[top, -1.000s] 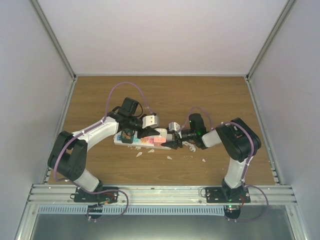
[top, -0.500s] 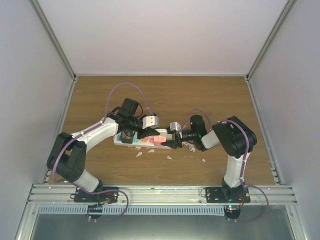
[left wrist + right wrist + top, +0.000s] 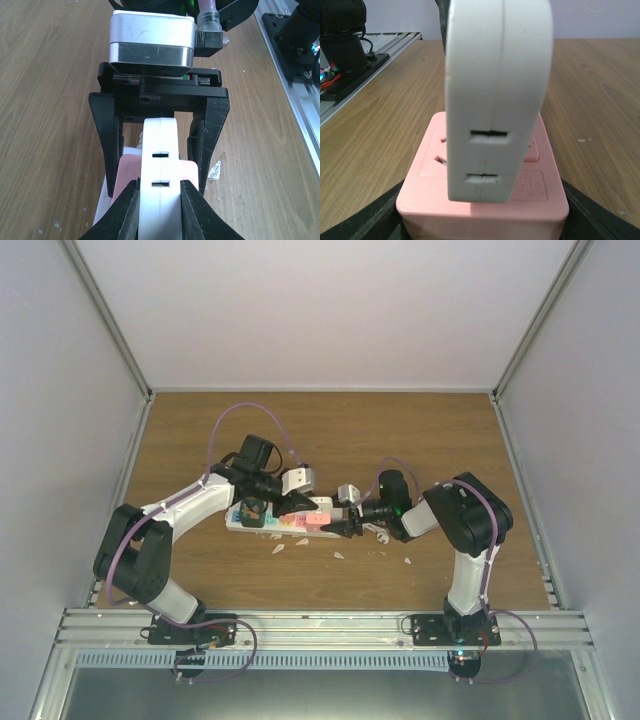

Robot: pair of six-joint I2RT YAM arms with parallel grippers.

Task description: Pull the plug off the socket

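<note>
Fingers (image 3: 127,212) of the left gripper (image 3: 159,202) are clenched on the plug (image 3: 160,150), with one black pad on each flat side of its white body. The plug stands upright on the pink outlet block (image 3: 485,195) at the right end of the socket (image 3: 290,524). Its prongs are hidden, so whether it sits fully home cannot be told.

The right gripper (image 3: 345,524) comes in from the opposite side and grasps that same pink end of the socket across its width. A black finger (image 3: 107,145) presses against each long edge, so its jaws flank the plug without touching it. Right behind the plug in the left wrist view sits the silver camera housing (image 3: 150,42) of the right wrist, just above those fingers.

The socket lies flat near the middle of the wooden table (image 3: 400,430), its long axis running left to right. The left arm's wrist reaches over it and hides part of the row of coloured outlets in the top view. Small white scraps (image 3: 278,548) lie scattered on the wood just in front of the socket and to its right. A purple cable (image 3: 250,406) loops above the left arm. White walls (image 3: 320,310) close in the table on three sides. A metal rail (image 3: 320,625) carrying both arm bases runs along the near edge.
</note>
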